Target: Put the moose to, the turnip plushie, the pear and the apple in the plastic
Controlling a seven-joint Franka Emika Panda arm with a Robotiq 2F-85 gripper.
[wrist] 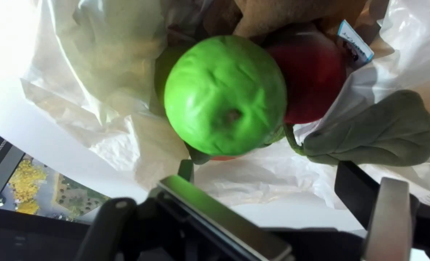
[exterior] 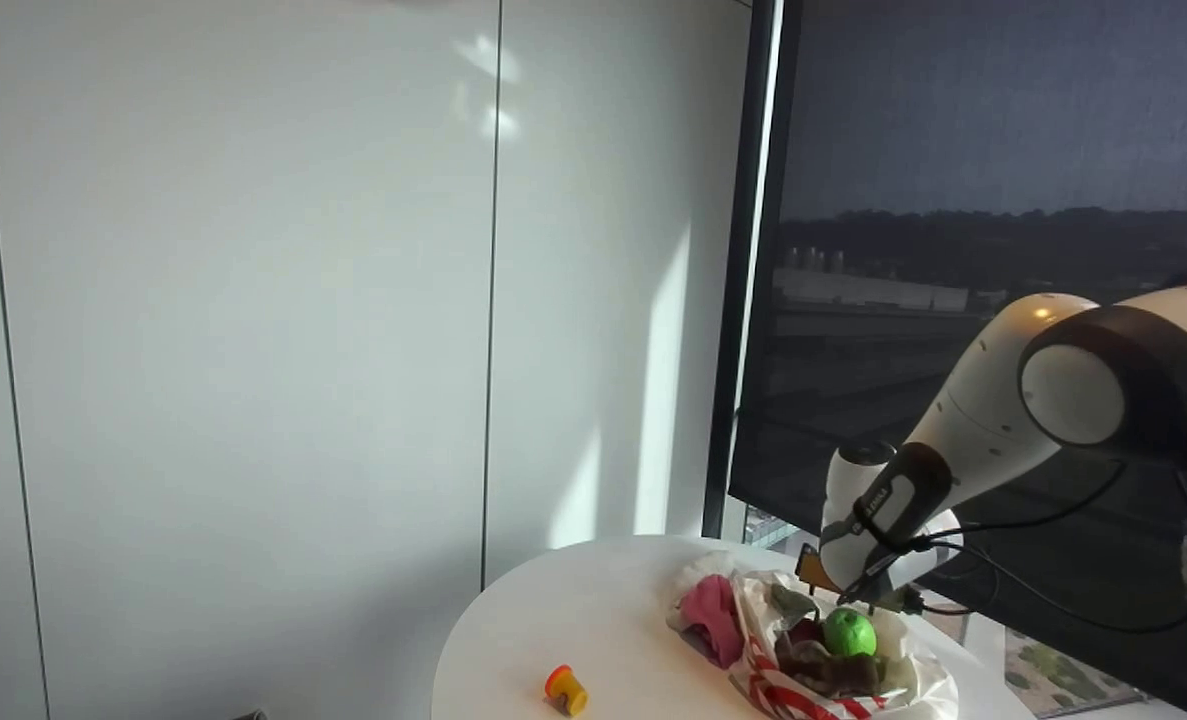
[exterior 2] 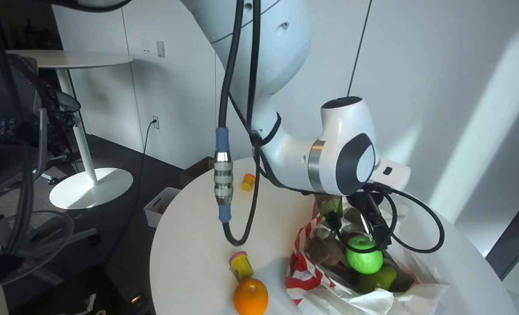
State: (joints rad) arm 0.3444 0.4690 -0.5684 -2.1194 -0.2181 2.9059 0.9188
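The plastic, a crinkled whitish bag with red stripes [exterior: 768,690] [exterior 2: 305,284] [wrist: 117,145], lies open on the table. The green apple [exterior: 850,634] [exterior 2: 364,256] [wrist: 225,96] rests on top inside it. The yellow-green pear [exterior 2: 386,276] lies under the apple. The brown plush moose [exterior: 828,668] [exterior 2: 325,250] [wrist: 291,14] is in the bag beside the apple. The dark red turnip plushie [wrist: 310,76] with grey-green leaves [wrist: 374,134] is partly hidden by the apple. My gripper [exterior: 845,602] [exterior 2: 359,231] [wrist: 267,172] is open and empty, just above the bag beside the apple.
A pink cloth [exterior: 710,622] lies against the bag. An orange [exterior 2: 250,297] and a yellow tub [exterior 2: 242,265] stand near the table edge. Another yellow tub with an orange lid [exterior: 566,690] [exterior 2: 248,182] is farther off. The round white table [exterior: 513,610] stands by a wall and window.
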